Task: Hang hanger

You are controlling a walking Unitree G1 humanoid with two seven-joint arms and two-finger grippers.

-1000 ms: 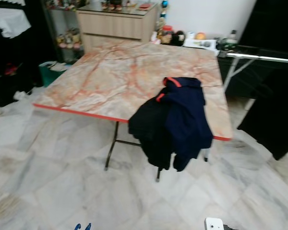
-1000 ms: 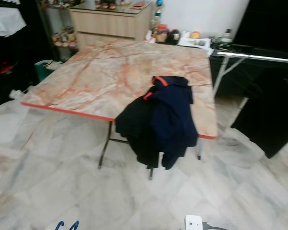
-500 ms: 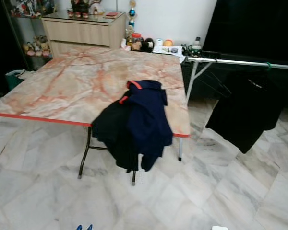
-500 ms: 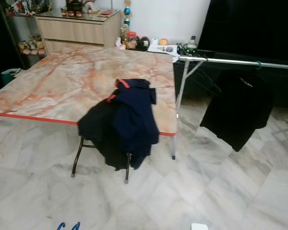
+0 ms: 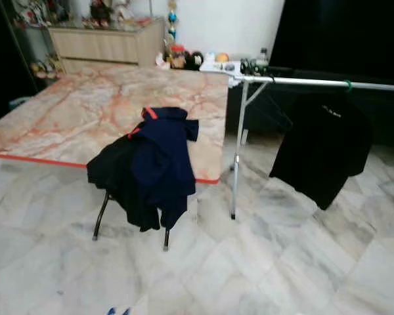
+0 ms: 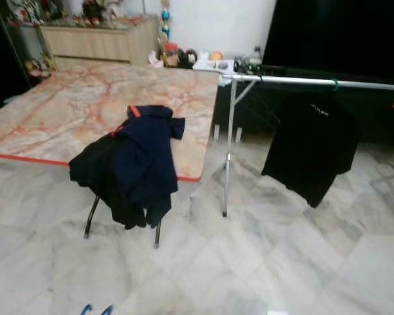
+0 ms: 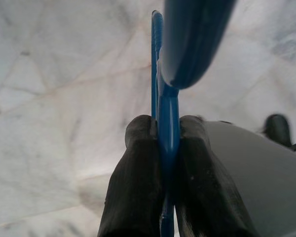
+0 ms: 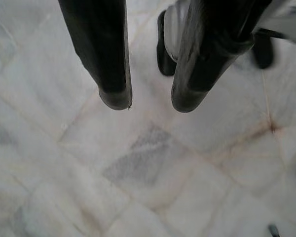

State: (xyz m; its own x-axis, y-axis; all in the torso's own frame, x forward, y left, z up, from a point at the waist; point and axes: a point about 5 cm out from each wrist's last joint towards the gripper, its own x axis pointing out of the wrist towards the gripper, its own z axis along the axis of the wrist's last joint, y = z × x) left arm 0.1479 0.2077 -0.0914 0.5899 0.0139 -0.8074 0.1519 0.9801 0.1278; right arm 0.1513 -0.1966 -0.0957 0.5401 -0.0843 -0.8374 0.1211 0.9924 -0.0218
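A marble-patterned table (image 5: 65,111) with a red edge stood on the pale marble floor (image 5: 276,262); a dark navy jacket (image 5: 151,164) draped over its near right corner.

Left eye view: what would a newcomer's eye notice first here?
First the dark blue clothes heaped over the near edge of the marble-patterned table. Next, to the right, a black shirt hanging on the metal clothes rail. Low down, the left gripper has its jaws shut on a blue hanger above the marble floor.
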